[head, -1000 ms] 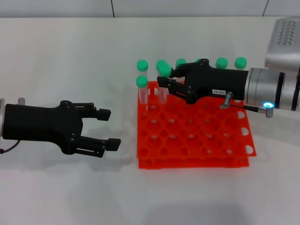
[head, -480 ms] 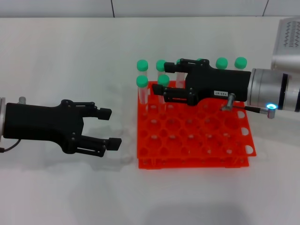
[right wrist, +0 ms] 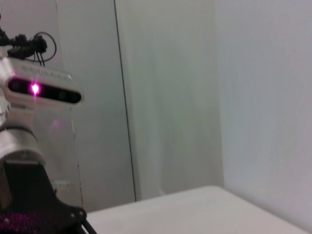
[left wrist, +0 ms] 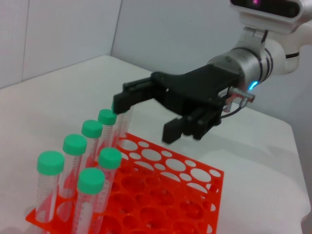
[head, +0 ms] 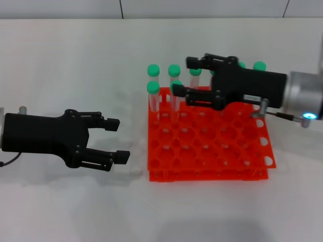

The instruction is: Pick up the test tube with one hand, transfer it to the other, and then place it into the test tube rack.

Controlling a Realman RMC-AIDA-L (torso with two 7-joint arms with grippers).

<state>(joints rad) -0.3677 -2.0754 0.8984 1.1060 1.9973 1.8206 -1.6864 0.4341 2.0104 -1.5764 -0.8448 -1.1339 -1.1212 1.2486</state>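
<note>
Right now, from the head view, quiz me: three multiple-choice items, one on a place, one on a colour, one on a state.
1. Where is the left gripper?
A. Above the rack's holes
B. Over the table, on the robot's left of the test tube rack
C. Behind the rack

2. What colour are the tube caps?
A. Green
B. Blue
C. White

3. What state is the right gripper in?
A. Shut on a tube
B. Open, holding nothing
C. Lying flat on the table

Answers:
1 B: the left gripper hangs over the bare table, apart from the test tube rack.
2 A: every one of the tube caps in view is green.
3 B: the right gripper is above the rack's back rows with its fingers spread and nothing between them.
</note>
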